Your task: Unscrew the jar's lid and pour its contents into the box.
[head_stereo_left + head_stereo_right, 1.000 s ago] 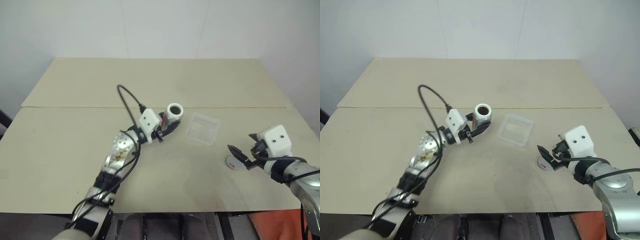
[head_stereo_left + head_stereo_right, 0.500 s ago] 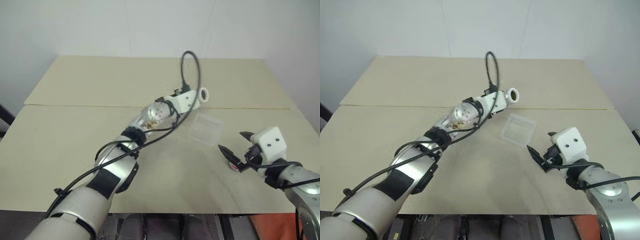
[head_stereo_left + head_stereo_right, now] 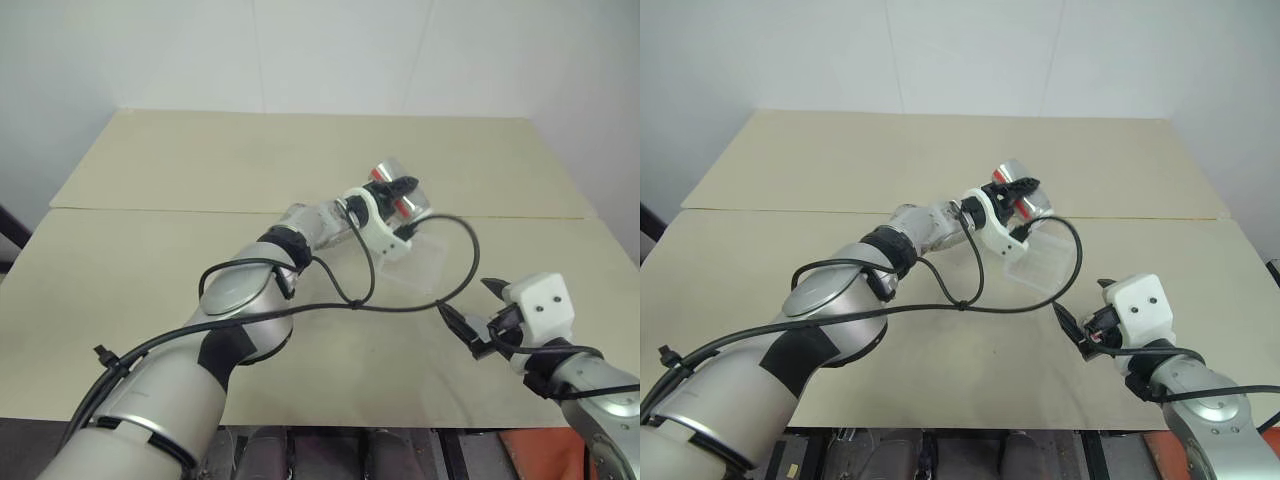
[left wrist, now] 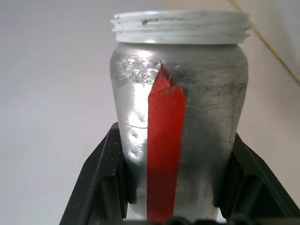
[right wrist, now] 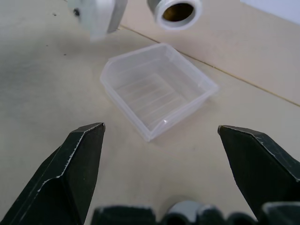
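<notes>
My left gripper is shut on the jar, a silvery cylinder with a red mark. The black fingers clamp its lower body. The jar is held in the air, tipped roughly level over the far edge of the box. Its open mouth faces my right gripper, and brown contents show inside it. The clear box looks bare inside. My right gripper stands open well above the table, nearer than the box. The grey edge of the lid shows low between its fingers.
The beige table has a seam running across it behind the box. A black cable hangs from my left wrist and loops over the table between the box and my right gripper. A white wall stands behind the table.
My left arm has swung right and forward and rolled over, taking the jar from upright beside the box to tipped level above it. My right gripper has drawn back a little.
</notes>
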Action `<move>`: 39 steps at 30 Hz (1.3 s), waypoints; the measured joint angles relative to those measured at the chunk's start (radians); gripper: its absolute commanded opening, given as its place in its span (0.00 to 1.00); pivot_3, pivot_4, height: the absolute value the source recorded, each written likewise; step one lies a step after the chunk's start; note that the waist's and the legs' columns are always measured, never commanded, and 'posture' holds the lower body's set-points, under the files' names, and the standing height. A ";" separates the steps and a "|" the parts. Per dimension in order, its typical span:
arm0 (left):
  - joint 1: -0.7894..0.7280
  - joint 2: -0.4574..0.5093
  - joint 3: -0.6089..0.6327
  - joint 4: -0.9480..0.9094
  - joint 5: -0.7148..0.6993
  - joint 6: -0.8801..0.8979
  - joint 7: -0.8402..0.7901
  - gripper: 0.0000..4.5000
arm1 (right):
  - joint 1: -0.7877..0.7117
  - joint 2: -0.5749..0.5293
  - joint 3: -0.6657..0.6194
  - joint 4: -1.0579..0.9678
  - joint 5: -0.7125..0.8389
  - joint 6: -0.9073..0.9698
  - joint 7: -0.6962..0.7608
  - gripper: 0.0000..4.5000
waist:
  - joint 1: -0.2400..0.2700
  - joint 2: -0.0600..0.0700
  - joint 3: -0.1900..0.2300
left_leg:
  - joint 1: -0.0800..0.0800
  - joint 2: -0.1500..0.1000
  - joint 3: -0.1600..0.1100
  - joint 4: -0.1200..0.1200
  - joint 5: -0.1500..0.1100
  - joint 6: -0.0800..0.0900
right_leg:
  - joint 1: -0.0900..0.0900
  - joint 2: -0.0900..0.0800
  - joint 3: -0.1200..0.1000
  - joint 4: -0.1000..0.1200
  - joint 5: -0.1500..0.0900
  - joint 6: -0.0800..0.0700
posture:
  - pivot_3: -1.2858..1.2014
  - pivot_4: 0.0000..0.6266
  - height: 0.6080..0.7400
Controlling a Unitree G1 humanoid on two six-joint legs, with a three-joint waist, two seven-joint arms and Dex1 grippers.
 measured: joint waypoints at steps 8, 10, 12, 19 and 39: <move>-0.021 -0.007 -0.096 0.014 0.123 0.011 0.099 0.44 | 0.044 0.027 0.002 -0.018 -0.013 0.000 -0.028 0.99 | 0.000 0.000 0.000 | -0.009 0.000 0.001 0.005 0.001 -0.001 | -0.009 0.000 0.000 0.003 0.000 0.000 | 0.52 0.24 1.00; -0.021 -0.007 -0.098 0.015 0.125 0.012 0.097 0.44 | 0.042 0.040 0.005 -0.020 -0.013 0.000 -0.037 0.99 | 0.000 0.000 0.000 | -0.008 0.000 0.001 0.005 0.001 -0.001 | -0.009 0.000 0.000 0.004 0.000 0.000 | 0.52 0.24 1.00; -0.021 -0.006 -0.097 0.016 0.124 0.012 0.090 0.44 | 0.042 0.039 0.014 -0.020 -0.015 0.000 -0.040 0.99 | 0.000 0.000 0.000 | -0.009 0.000 0.001 0.006 0.001 -0.001 | -0.009 0.000 0.000 0.003 0.000 0.000 | 0.52 0.24 1.00; -0.007 -0.017 0.152 0.017 -0.099 -0.039 -0.118 0.44 | 0.022 0.021 0.039 -0.008 -0.037 0.000 -0.042 0.99 | 0.000 0.000 0.000 | -0.009 0.001 0.002 0.007 0.002 -0.003 | -0.009 0.000 0.000 0.004 0.000 0.000 | 0.52 0.24 1.00; 0.154 -0.067 0.878 -0.018 -0.813 0.070 -0.818 0.44 | -0.040 0.022 0.050 0.045 -0.035 0.000 -0.025 0.99 | -0.003 0.001 -0.001 | -0.008 0.000 0.003 0.008 0.004 -0.007 | -0.006 0.000 -0.002 0.006 0.000 0.000 | 0.52 0.24 1.00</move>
